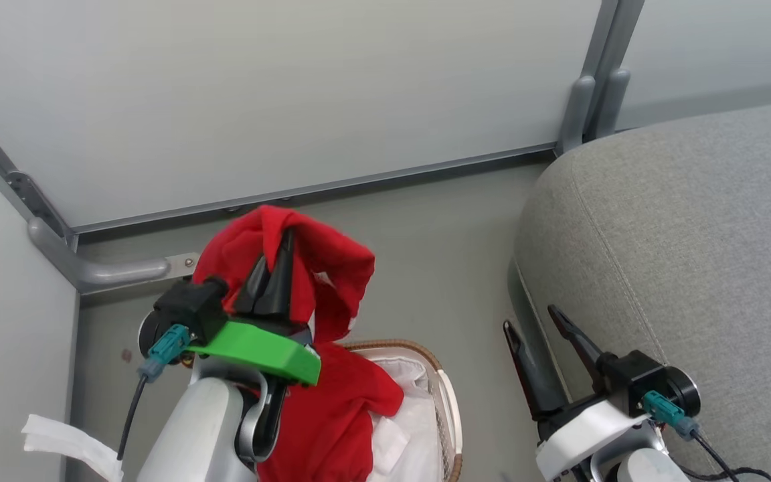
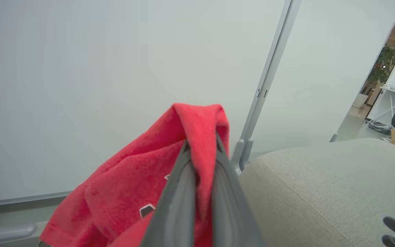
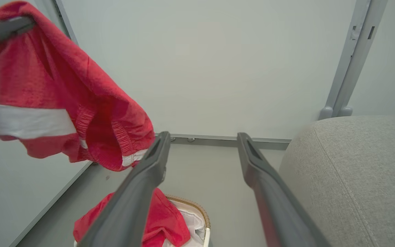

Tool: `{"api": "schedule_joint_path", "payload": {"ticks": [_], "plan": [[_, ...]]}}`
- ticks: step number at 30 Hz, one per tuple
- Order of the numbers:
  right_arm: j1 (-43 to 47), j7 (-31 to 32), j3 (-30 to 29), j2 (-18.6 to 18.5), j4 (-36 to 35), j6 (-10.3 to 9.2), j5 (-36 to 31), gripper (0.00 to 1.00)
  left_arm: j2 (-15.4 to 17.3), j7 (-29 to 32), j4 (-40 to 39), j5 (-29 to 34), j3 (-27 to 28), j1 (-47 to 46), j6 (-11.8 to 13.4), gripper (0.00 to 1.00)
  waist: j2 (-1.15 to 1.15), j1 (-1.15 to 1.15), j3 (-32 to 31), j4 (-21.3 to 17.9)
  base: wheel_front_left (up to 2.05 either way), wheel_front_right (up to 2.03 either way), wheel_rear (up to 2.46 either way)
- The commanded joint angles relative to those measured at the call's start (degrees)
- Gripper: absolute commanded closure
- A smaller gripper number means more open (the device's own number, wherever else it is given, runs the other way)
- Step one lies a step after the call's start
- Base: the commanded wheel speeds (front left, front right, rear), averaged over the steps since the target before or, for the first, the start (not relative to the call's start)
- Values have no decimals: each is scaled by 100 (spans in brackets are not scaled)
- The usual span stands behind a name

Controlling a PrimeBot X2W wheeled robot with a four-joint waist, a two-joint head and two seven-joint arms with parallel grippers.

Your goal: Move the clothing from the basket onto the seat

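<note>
At the left gripper (image 1: 276,258), the jaws are clamped on a fold of bright red soft fabric clothing (image 1: 325,261), which hangs above the oval white basket with brown woven rim (image 1: 419,351). Another red garment (image 1: 332,408) lies inside. Judged light, limp and prone to drape, so pinch a bunched fold. Near the large grey woven-fabric seat (image 1: 693,234), the right gripper (image 1: 531,317) stands spread and empty.

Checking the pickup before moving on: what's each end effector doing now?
Left end effector: closed on a red garment, held above the basket.
Right end effector: open, holding nothing.
</note>
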Motion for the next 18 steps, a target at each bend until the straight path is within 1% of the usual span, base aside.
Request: {"api": "schedule_joint_path", "payload": {"ticks": [1,6,10,14,18], "plan": [[96,-28,23,-23,40,-2,-1,0,6,-4,-127,-29,-23,-133,-23,100,0,1,-102,89,0,0,0],[170,-28,236,-71,220,-2,9,0,7,-4,-476,-263,-191,-276,-24,100,0,1,-136,166,0,0,0],[-28,-28,664,-197,302,-3,14,0,8,-4,-479,-522,-354,-322,-24,100,0,1,-134,237,0,0,0],[-357,-28,1209,-314,390,-3,-55,0,9,-5,-471,-606,-538,-341,18,100,0,1,-110,308,0,0,0],[-759,-28,1749,-364,537,-3,63,0,9,-5,-457,-680,-735,-329,39,100,0,1,-84,386,0,0,0]]}}
